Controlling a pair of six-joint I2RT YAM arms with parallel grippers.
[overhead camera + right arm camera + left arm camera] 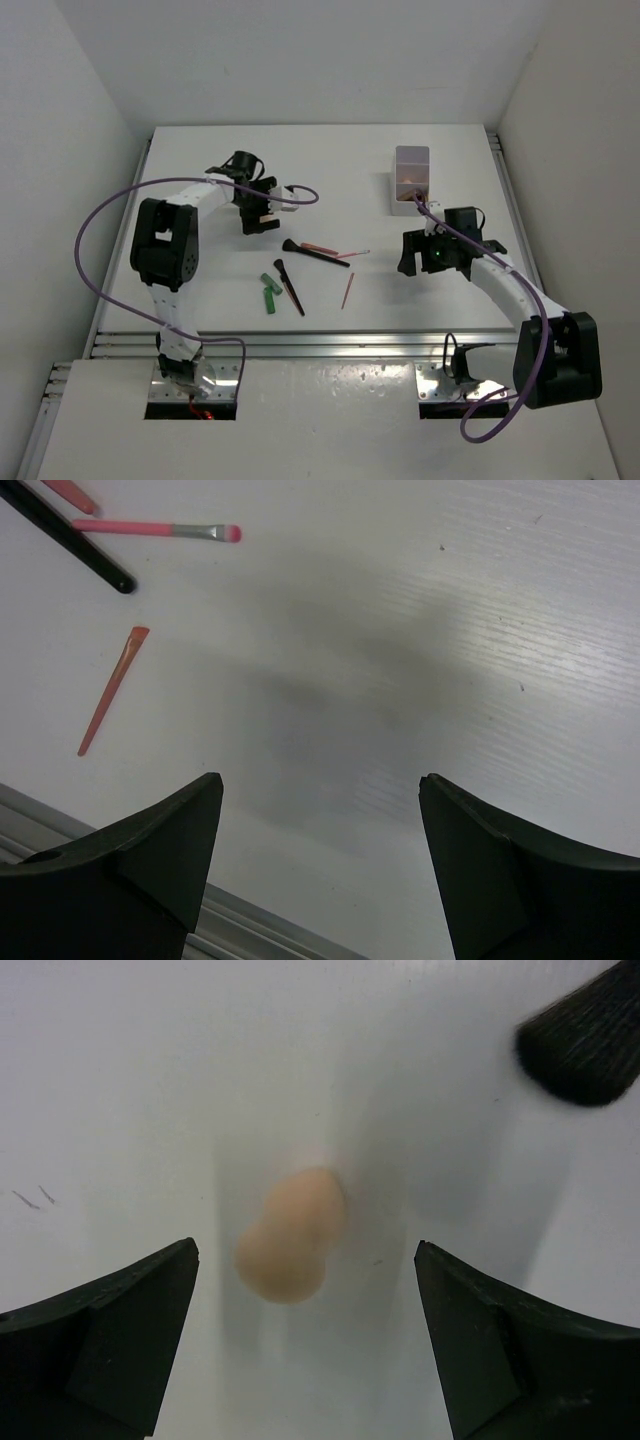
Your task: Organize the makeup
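A peach gourd-shaped sponge lies on the white table, just ahead of my left gripper, which is open with a finger on each side and not touching it. In the top view the left gripper hovers at the table's back left. A black brush head lies to its upper right. My right gripper is open and empty over bare table; in the top view it sits right of centre. Two black-handled brushes, a green tube and thin pink pencils lie mid-table.
The translucent white two-compartment box stands at the back right, with something peach showing inside. In the right wrist view a pink-handled brush and a pink pencil lie to the left. The table's metal front rail is close.
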